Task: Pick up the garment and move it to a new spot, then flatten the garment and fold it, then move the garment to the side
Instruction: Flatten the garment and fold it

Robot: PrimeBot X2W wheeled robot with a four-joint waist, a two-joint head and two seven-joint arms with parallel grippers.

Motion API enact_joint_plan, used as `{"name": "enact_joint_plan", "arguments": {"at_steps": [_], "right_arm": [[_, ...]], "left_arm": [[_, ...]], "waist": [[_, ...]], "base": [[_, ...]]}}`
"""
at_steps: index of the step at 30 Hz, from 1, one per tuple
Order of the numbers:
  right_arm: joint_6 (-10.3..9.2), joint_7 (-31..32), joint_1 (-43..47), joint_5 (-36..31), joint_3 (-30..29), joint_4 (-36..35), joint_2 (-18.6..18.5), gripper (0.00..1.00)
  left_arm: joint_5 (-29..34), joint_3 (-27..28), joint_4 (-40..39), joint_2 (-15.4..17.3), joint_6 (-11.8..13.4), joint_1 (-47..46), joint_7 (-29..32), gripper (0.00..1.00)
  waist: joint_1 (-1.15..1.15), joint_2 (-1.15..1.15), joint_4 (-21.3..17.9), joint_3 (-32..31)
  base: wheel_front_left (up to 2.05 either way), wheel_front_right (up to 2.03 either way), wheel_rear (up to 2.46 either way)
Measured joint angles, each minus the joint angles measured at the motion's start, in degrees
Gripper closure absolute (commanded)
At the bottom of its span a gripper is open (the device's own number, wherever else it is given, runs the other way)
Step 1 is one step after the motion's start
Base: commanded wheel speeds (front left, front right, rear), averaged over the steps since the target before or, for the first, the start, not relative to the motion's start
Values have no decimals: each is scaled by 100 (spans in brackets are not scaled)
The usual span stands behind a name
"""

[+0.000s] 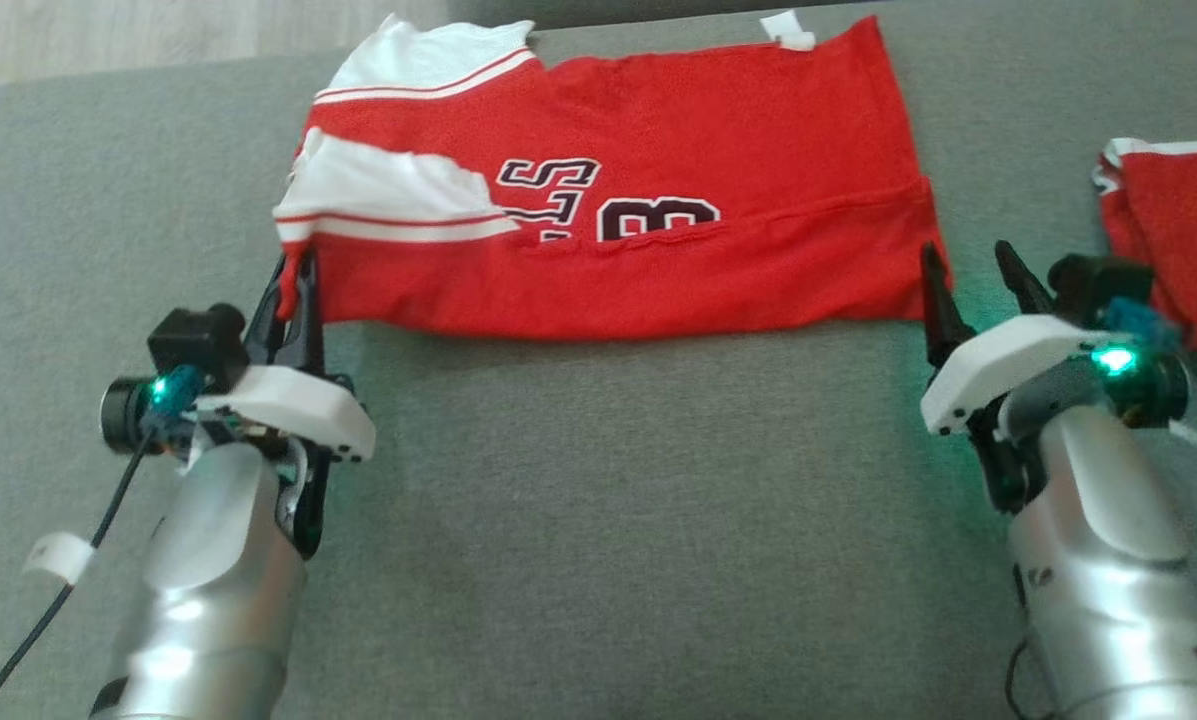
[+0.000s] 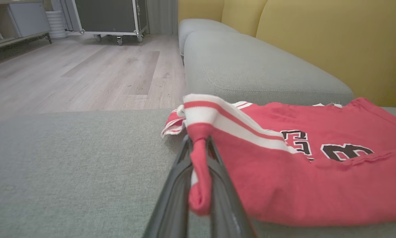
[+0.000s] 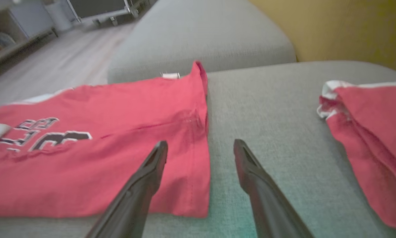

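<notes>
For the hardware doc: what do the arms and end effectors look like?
Silver forearms, white wrist shells, black wrist cameras, green lights. The left end effector and right end effector: two long dark tapered fingers each. Black cable with white tag off the left wrist.

Red garment [image 1: 658, 270] with white stripes, dark lettering; grey cushion [image 1: 608, 500].

Matt red cloth garment [image 1: 658, 280], coarse grey woven sofa cushion [image 1: 608, 500]; glossy silver left forearm [image 1: 208, 590], pale matt wood-look floor [image 2: 85, 72]
</notes>
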Motion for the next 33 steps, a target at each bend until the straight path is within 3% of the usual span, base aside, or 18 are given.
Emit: {"name": "enact_joint_plan", "arguments": {"at_steps": [11, 12, 13, 14, 26, 33], "right_arm": [[0, 784, -713, -477, -397, 1422, -26, 0], [0, 805, -788, -490, -392, 1507, -37, 24], [0, 805, -851, -522, -382, 1589, -43, 75], [0, 802, -894, -542, -366, 1649, -44, 100], [0, 159, -752, -452, 38, 2156, -29, 100], [0, 36, -155, 275, 398, 2254, -9, 100]], "left_arm": [[83, -250, -292, -104, -51, 20, -5, 100], [83, -278, -300, -105, -52, 22, -5, 100], [83, -294, -301, -107, -52, 24, -5, 100], [83, -302, -301, -107, -53, 29, -5, 100], [-83, -167, -32, 44, -55, 701, -5, 100], [-274, -145, 46, 147, -102, 1545, 32, 100]], "waist": [[-1, 0, 314, 45], [-1, 0, 321, 47], [0, 0, 326, 48], [0, 0, 327, 45], [-1, 0, 67, -453], [-2, 0, -238, -1064]], "base": [[0, 0, 0], [0, 0, 0], [0, 0, 0], [0, 0, 0], [0, 0, 0], [0, 0, 0]]}}
